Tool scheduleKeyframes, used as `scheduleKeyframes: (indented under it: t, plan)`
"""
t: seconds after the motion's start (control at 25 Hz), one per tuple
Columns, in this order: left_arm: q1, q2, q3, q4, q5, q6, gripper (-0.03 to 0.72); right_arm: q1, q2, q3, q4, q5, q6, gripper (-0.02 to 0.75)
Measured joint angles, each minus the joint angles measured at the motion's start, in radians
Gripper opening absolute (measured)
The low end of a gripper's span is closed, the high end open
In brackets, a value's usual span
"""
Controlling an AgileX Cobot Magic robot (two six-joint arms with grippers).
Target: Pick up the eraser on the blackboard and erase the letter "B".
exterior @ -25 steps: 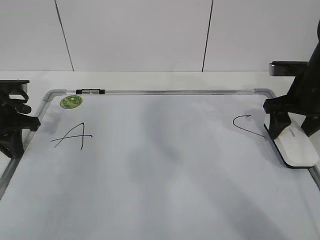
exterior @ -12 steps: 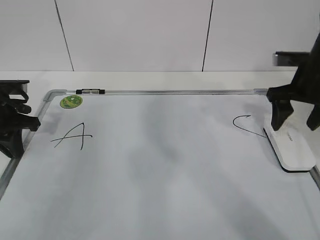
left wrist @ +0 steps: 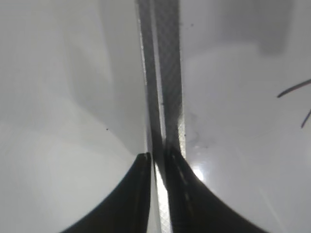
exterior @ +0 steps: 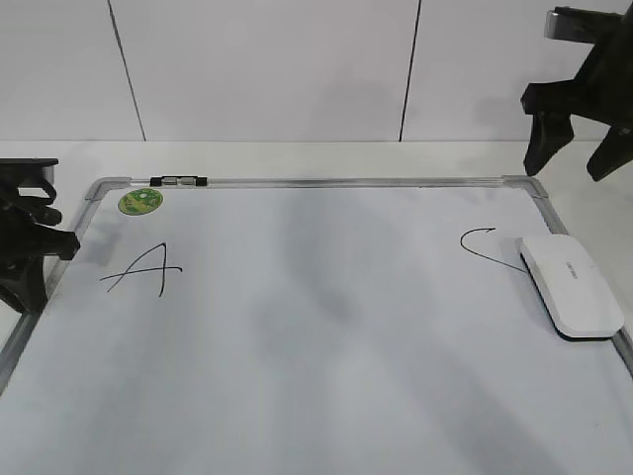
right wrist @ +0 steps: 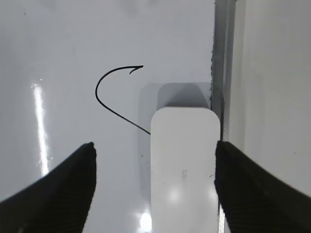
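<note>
The white eraser (exterior: 572, 287) lies flat on the blackboard (exterior: 326, 336) near its right edge, beside the letter "C" (exterior: 483, 247). My right gripper (exterior: 569, 166) hangs open and empty well above it. In the right wrist view the eraser (right wrist: 184, 165) lies between and below the open jaws (right wrist: 154, 145), with the "C" (right wrist: 112, 92) to its left. No letter "B" shows in any view; the board's middle carries only faint grey smears. My left gripper (exterior: 49, 242) rests at the board's left edge, its jaws (left wrist: 158, 158) shut over the metal frame (left wrist: 163, 73).
A slanted "A" (exterior: 143, 270) is drawn at the board's left. A round green sticker (exterior: 139, 202) sits in the far left corner and a small black-and-silver clip (exterior: 178, 181) on the far frame. A white wall stands behind the table.
My right gripper has risen from around the eraser to well above the board. The eraser stays lying at the board's right edge. The left arm has not moved.
</note>
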Motion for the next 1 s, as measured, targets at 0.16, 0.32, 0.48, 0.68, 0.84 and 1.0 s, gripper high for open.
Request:
scheduleKeyframes:
  t: [0.16,0.32,0.48,0.68,0.84,1.0]
  plan:
    - [0.000,0.000,0.000,0.000,0.000,0.002,0.147,0.000,0.000,0.000,0.007,0.001,0.005,0.578]
    - [0.000,0.002,-0.009,0.000,0.008,0.002,0.199,0.000,0.000,0.000,0.024,0.001,0.006,0.575]
    - [0.000,0.005,-0.026,0.000,0.031,0.002,0.234,0.000,-0.004,0.000,0.027,0.002,0.008,0.575]
    - [0.000,-0.009,-0.062,-0.010,0.087,0.004,0.245,0.000,-0.058,0.000,0.029,0.003,0.008,0.575]
    - [0.000,-0.071,-0.087,0.005,0.151,0.005,0.246,0.000,-0.127,0.000,0.031,0.005,0.008,0.575]
    - [0.000,-0.139,-0.089,0.060,0.232,0.005,0.246,0.000,-0.217,0.000,0.051,0.009,0.008,0.575]
